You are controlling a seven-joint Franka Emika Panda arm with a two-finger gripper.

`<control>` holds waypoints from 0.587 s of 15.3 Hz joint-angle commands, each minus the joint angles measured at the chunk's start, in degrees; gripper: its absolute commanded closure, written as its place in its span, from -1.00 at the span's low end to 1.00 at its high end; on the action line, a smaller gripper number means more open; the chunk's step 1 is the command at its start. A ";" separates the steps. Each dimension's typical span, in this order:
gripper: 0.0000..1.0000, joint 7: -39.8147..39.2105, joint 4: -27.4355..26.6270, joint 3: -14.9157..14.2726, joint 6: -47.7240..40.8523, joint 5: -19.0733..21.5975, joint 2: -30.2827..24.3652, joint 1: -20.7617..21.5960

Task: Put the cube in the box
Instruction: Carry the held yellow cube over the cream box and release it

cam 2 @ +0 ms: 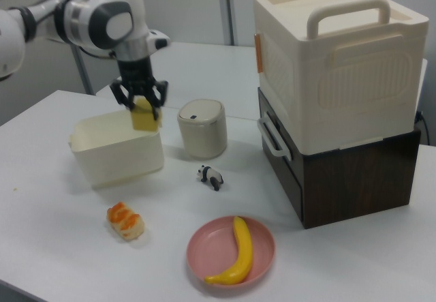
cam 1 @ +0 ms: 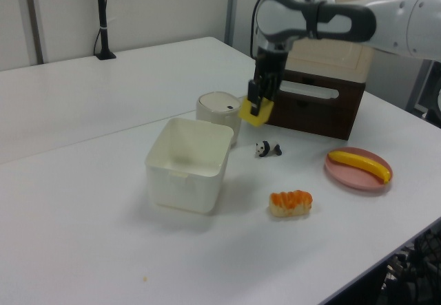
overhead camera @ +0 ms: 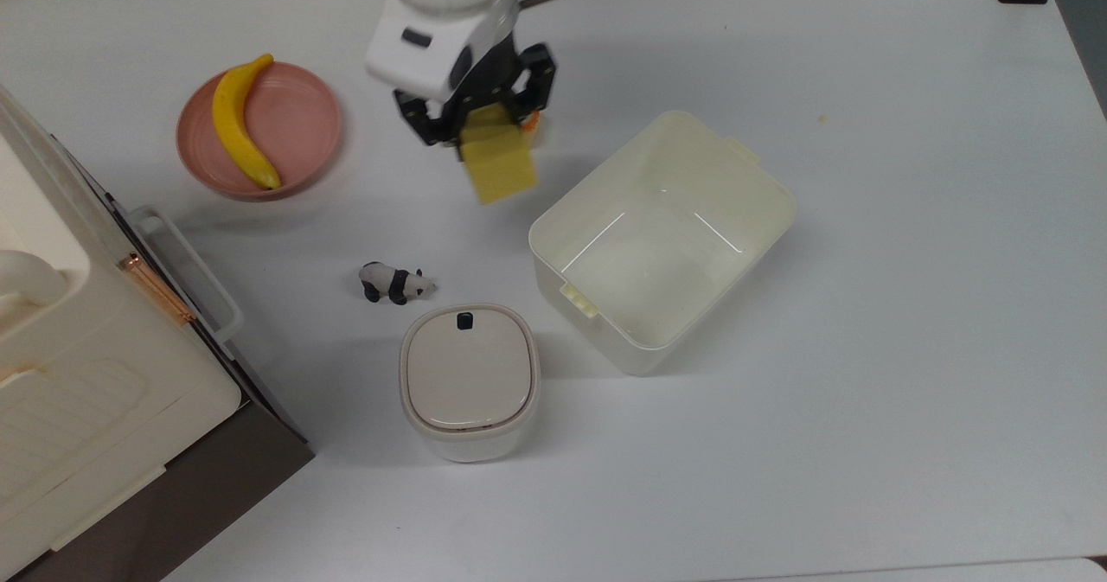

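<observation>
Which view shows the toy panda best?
The top view: the panda lies unobstructed on the table, markings clear. The right view shows it smaller, near the lidded container. The left view shows it as a small speck.

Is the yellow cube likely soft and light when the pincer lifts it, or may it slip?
The cube looks matte and foam-like, so probably light and slightly squashy. It hangs tilted below the pincer, held by its upper part, so it may pivot. Its dull faces suggest fair friction, so slipping seems unlikely.
</observation>
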 commanded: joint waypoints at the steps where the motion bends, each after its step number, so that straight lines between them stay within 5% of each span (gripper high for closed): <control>1: 1.00 4.36 2.24 2.40 -0.51 2.12 1.37 3.58; 3: 0.88 7.09 3.47 4.07 -0.42 2.03 3.04 4.64; 5: 0.53 9.46 3.57 4.17 1.59 1.68 4.62 6.66; 6: 0.26 10.87 3.57 4.17 3.00 1.42 5.41 7.19; 8: -0.99 13.59 3.39 4.08 4.94 0.89 5.86 7.63; 9: -1.00 13.78 3.57 4.08 4.86 0.54 5.60 7.55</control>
